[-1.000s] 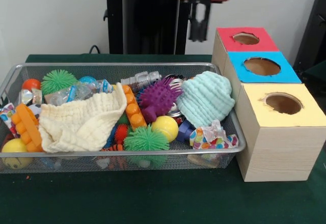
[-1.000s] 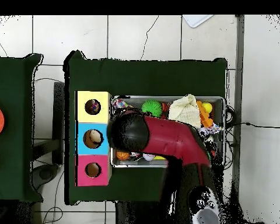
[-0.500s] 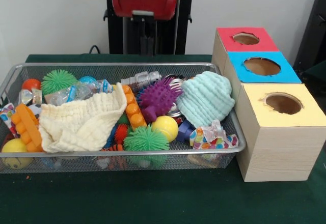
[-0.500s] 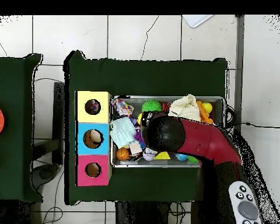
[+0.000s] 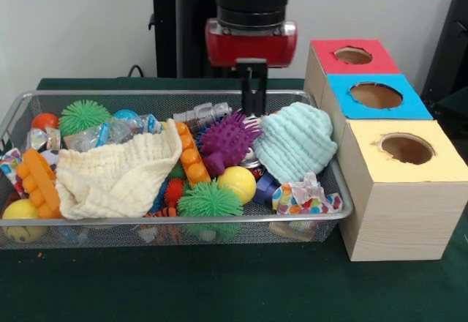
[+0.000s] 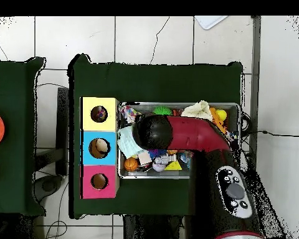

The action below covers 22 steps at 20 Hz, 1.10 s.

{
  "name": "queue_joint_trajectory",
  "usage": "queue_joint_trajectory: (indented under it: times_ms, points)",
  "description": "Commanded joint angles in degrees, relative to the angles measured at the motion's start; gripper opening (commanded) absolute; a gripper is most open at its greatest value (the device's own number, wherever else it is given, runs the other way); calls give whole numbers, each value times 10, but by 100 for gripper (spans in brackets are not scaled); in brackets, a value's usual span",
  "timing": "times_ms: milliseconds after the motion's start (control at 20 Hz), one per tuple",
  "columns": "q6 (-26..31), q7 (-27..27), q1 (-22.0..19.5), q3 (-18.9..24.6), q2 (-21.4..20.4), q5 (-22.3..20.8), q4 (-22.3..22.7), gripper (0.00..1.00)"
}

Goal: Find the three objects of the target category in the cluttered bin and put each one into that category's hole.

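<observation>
Dotted cloth (image 5: 307,197) sits in bin (image 5: 175,96) corner nearest the yellow-top hole (image 5: 406,148). My pincer (image 5: 253,101) hangs empty, narrow, farther from that hole, above the purple spiky ball (image 5: 227,140), likely searching.

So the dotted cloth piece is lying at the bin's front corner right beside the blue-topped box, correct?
Not quite. In the front view the dotted cloth piece does lie at the front corner of the bin, but the box beside it is the yellow-topped box; the blue-topped box sits further back.
</observation>
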Motion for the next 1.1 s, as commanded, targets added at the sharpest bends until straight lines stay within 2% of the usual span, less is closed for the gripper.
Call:
queue_joint_trajectory:
  times_ms: [50,300,400,450,750,900,1100]
  points:
    - [93,-29,35,49,26,-20,-68,0]
    - [114,-27,43,43,15,-12,-69,0]
    - [127,-41,33,50,12,-8,-58,0]
    - [113,-45,19,61,13,-4,-47,100]
    - [109,-72,3,66,25,-27,-74,100]
    - [116,-79,8,64,39,-43,-112,100]
    - [130,-83,11,66,49,-45,-139,100]
